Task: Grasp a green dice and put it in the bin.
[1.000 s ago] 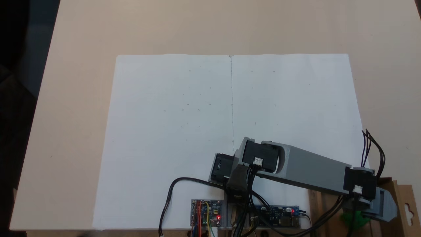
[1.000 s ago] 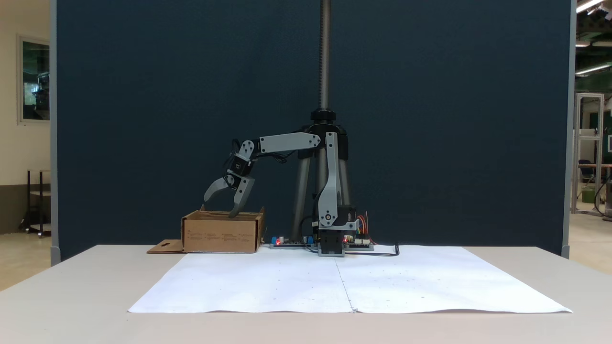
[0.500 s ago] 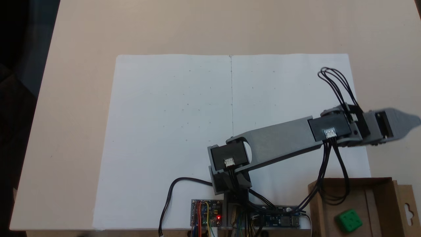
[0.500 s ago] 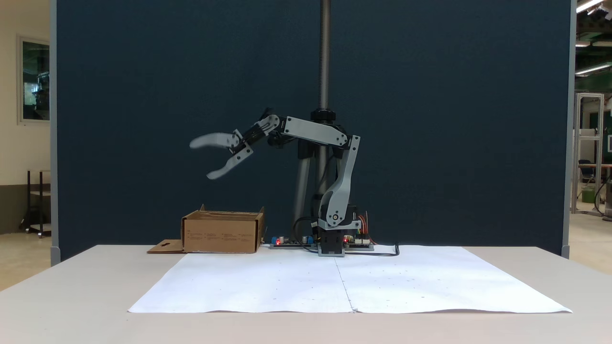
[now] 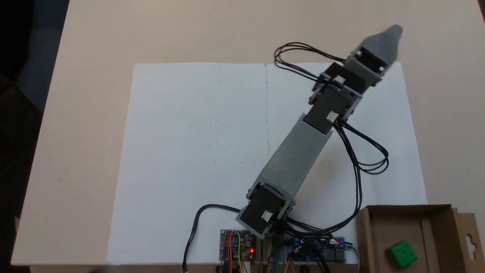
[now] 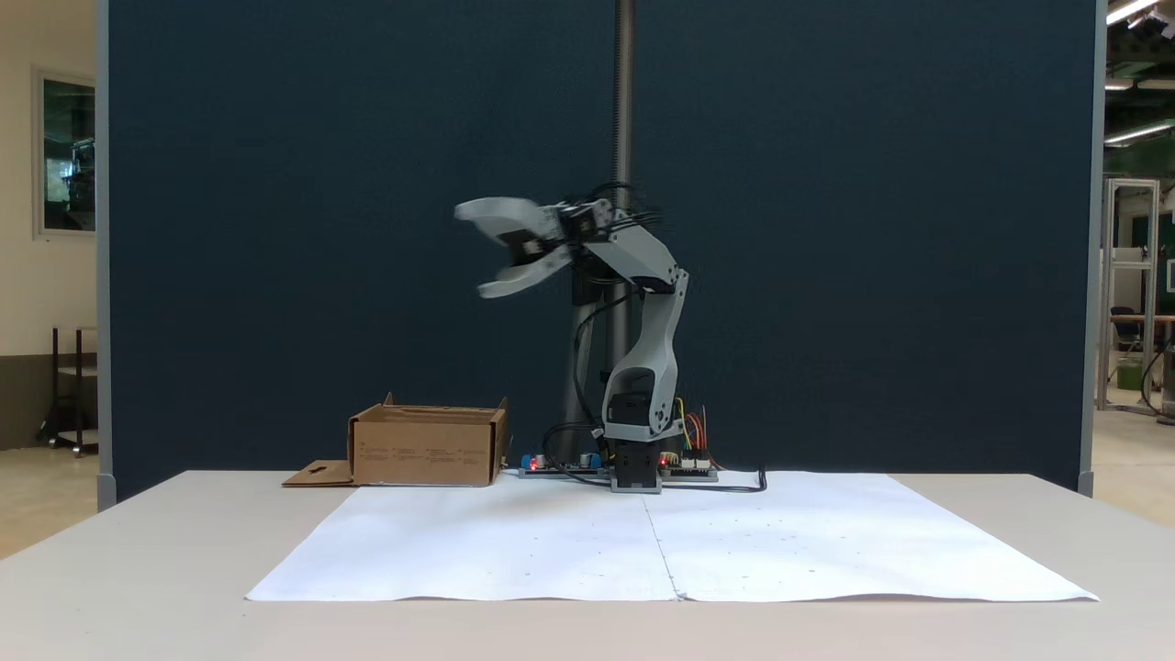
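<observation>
Going by the side-on fixed view: nearest us we see the white paper sheet [image 6: 670, 542] flat on the table [image 6: 138, 569], creased down its middle. Behind it, at the far edge, the arm base [image 6: 635, 464] sits between two circuit boards [image 6: 560, 464] with red LEDs lit. The bin [image 6: 427, 445] sits left of the base, its flap [image 6: 317, 475] lying flat on the table. In the top-down fixed view we see the green dice [image 5: 401, 254] resting inside the bin [image 5: 439, 235], on its floor near the frame's bottom edge. The gripper [image 6: 477, 250] is raised high, well apart from the bin, jaws spread and holding nothing. Behind everything: a dark blue partition [image 6: 826, 229].
</observation>
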